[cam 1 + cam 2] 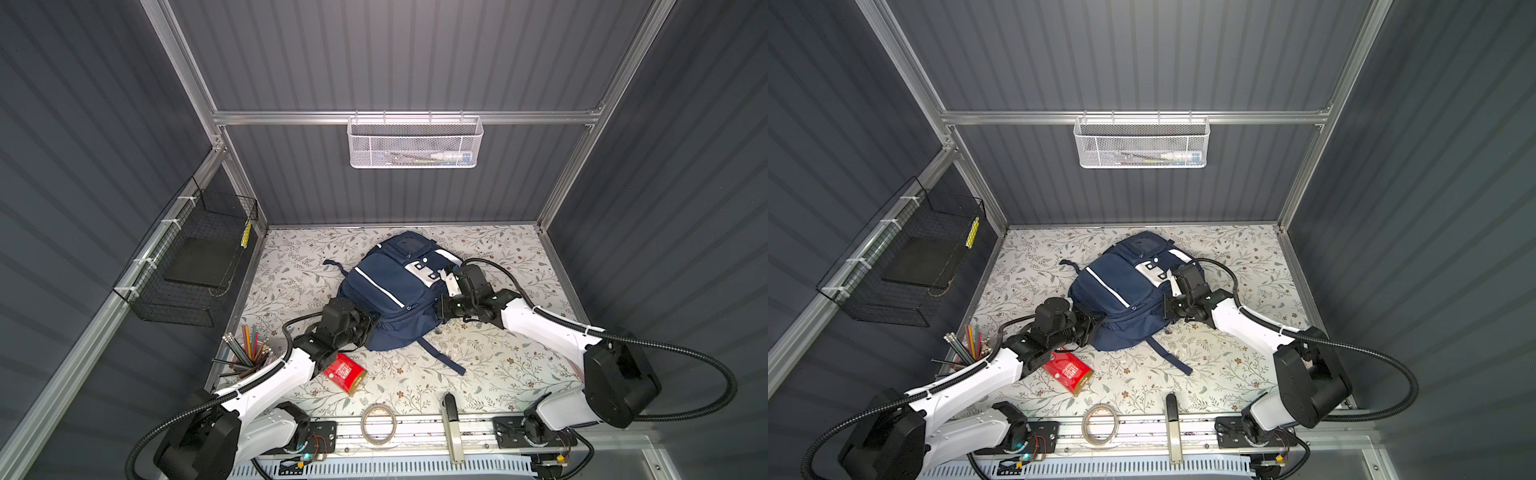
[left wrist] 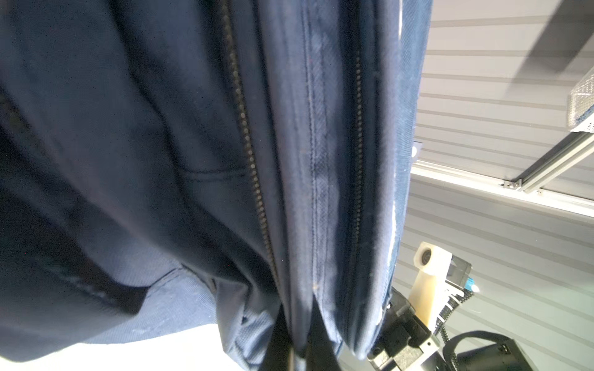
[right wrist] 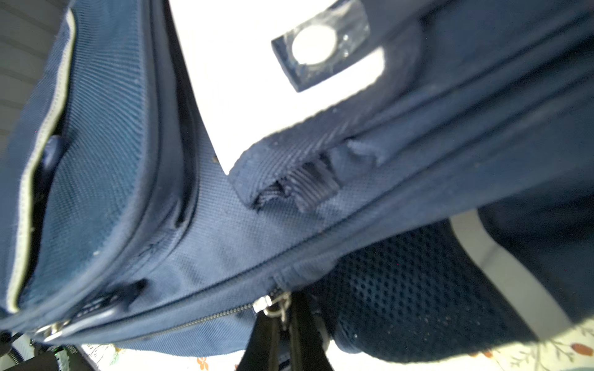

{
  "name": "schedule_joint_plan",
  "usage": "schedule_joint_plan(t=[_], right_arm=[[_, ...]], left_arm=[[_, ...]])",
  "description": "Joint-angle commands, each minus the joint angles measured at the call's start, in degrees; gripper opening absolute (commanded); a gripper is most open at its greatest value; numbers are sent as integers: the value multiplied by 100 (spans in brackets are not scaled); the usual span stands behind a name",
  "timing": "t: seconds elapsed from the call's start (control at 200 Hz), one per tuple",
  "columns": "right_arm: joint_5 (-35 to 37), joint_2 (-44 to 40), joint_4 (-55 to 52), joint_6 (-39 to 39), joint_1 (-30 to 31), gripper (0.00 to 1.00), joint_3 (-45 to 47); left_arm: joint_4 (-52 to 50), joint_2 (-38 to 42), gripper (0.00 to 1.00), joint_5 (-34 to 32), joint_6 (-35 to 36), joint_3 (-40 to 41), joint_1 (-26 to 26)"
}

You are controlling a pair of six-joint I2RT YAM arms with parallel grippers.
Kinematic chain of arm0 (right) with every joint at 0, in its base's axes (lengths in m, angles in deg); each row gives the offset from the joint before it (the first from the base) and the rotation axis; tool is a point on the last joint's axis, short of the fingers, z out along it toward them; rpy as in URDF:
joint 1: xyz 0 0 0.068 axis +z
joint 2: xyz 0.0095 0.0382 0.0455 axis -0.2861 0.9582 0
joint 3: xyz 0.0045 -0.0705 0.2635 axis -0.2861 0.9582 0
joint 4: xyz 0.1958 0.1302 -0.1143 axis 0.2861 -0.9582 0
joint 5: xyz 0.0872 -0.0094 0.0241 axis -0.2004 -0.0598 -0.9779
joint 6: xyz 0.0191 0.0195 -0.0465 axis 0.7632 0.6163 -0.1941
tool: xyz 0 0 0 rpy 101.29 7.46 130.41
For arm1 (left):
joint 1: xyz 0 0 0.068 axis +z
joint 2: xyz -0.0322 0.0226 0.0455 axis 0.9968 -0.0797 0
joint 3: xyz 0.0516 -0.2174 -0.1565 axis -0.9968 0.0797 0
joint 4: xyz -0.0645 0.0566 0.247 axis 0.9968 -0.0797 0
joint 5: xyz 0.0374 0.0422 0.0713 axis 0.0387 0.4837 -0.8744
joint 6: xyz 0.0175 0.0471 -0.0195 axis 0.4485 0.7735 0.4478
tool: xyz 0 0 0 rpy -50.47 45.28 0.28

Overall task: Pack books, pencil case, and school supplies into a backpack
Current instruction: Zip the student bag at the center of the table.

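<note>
**Ana:** Where do you see the backpack (image 1: 386,286)?

**Me:** Lying on the desk (image 1: 498,357), centre of frame in a top view. The red pack (image 1: 344,373) sits lower left of it.

**Ana:** And the end effectors?

**Me:** I see my left end effector (image 2: 297,348) clamped on the backpack's fabric at its lower-left edge. My right end effector (image 3: 284,324) is pinched closed on a zipper pull (image 3: 273,305) on its right side.

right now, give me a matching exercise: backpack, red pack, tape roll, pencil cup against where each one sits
Things: 1 backpack; 2 red pack; 3 tape roll; 4 pencil cup.
Places: A on the metal rail at the near edge; B middle of the floral table; C near left corner of the table; D flat on the table beside the left arm.
Pairs: 1-B, 2-D, 3-A, 4-C.
</note>
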Motion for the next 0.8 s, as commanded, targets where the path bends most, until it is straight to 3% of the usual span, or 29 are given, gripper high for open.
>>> schedule_joint_plan(t=[0.0, 0.225, 0.27, 0.3, 0.34, 0.38, 0.45, 0.55, 0.675, 0.796], right_arm=[[966, 53, -531, 0, -535, 0, -106], [660, -375, -417, 57, -459, 1, 219], [603, -516, -398, 65, -452, 9, 311], [536, -610, -398, 65, -455, 22, 364], [440, -750, -389, 52, -449, 41, 428], [410, -882, -413, 67, -441, 52, 467], [383, -1156, -464, 105, -441, 60, 525], [361, -1596, -456, 198, -438, 65, 592], [195, -1887, -256, 316, -437, 70, 557], [-40, -1640, -222, 66, -438, 74, 221]], left_arm=[[-684, 128, 0, -517, 203, -23, 132], [-594, -27, 0, -494, 305, -69, 132], [-537, -70, 0, -475, 332, -82, 132], [-509, -83, 0, -468, 344, -94, 132], [-489, -91, 12, -460, 363, -104, 132], [-469, -58, 22, -463, 422, -113, 132], [-496, 159, 41, -515, 545, -84, 132], [-760, 676, 59, -791, 656, -42, 132], [-1032, 1082, 62, -973, 1071, -186, 132], [235, 823, 57, -42, 2073, -221, 116]])
